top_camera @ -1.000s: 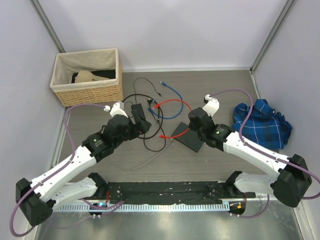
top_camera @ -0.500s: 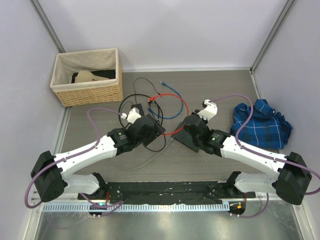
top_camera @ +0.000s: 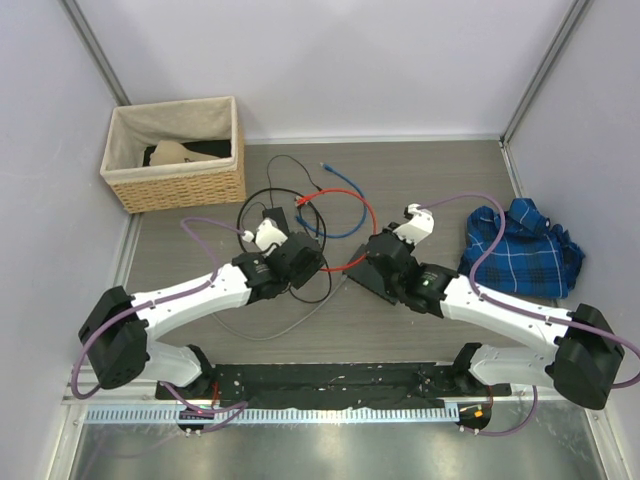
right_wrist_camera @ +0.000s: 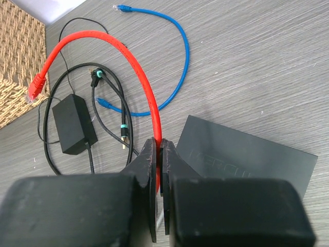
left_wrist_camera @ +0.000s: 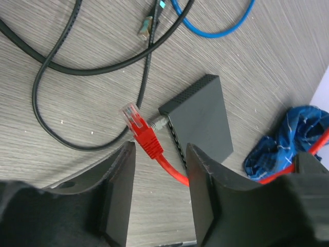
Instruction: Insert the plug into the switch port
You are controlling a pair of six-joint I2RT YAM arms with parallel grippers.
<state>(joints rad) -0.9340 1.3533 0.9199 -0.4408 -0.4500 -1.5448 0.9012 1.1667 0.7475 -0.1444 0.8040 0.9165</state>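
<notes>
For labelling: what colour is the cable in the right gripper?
Red cable; clearest in right wrist view.

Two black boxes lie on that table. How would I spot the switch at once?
Find the blue checked cloth at the table's right, then look left toward the middle. The switch lies flat there, beside the red plug. It is wide, thin and plain-topped, unlike the smaller, chunkier power brick.

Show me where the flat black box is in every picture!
Top view: the switch lies near the centre, partly covered.
Left wrist: the switch sits just right of centre.
Right wrist: the switch fills the lower right.
Shared landmark: the red cable shows in all three.
</notes>
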